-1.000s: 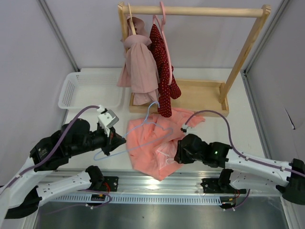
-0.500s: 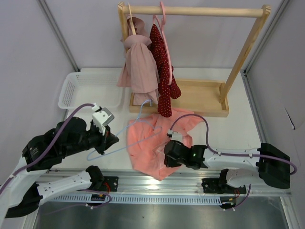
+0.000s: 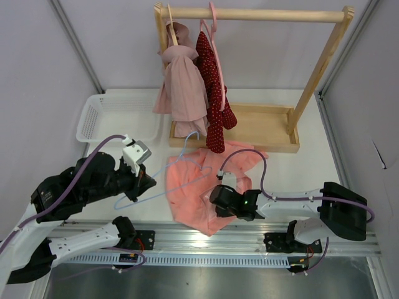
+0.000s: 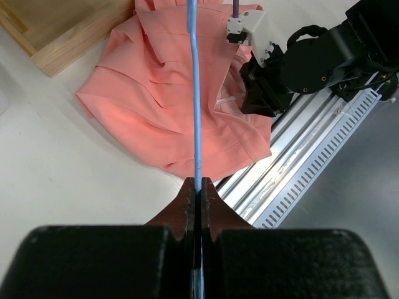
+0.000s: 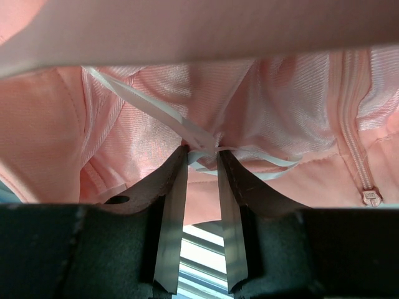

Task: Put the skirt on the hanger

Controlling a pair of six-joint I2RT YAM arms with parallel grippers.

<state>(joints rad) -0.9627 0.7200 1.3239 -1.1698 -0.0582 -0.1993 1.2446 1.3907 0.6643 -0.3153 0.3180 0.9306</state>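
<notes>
Nearest, ribbed aluminium rail [image 3: 212, 240] along the front edge with both arm bases. Black left arm [image 3: 81, 187] reaches right, left jaws closed tight on the left shoulder of the thin light-blue wire hanger [image 4: 194, 93]. The hanger is lifted, runs away from the jaws over the skirt, hook end toward the rack. Black right arm [image 3: 274, 202] lies low across the white tabletop [image 3: 299, 168], wrist at the skirt's near right part. Right jaws are a narrow gap apart, tips pushed into the fabric with a thin white ribbon loop [image 5: 168, 115] crossing between them; cannot tell if the ribbon is pinched, the gap looks wider than the ribbon. Zip [image 5: 352, 149] just right of the tips. Salmon-coral pink soft fabric skirt [image 3: 187, 199] lies crumpled on the tabletop between the two arms, not on the hanger. Further back left, white slatted plastic basket [image 3: 93, 103]. Behind the skirt, light wooden clothes rack [image 3: 249, 14]. On its bar hang a paler dusty-pink garment [image 3: 184, 87], a dark red white-dotted garment [image 3: 209, 68] beside it, and a pink plastic hanger [image 3: 215, 25].
</notes>
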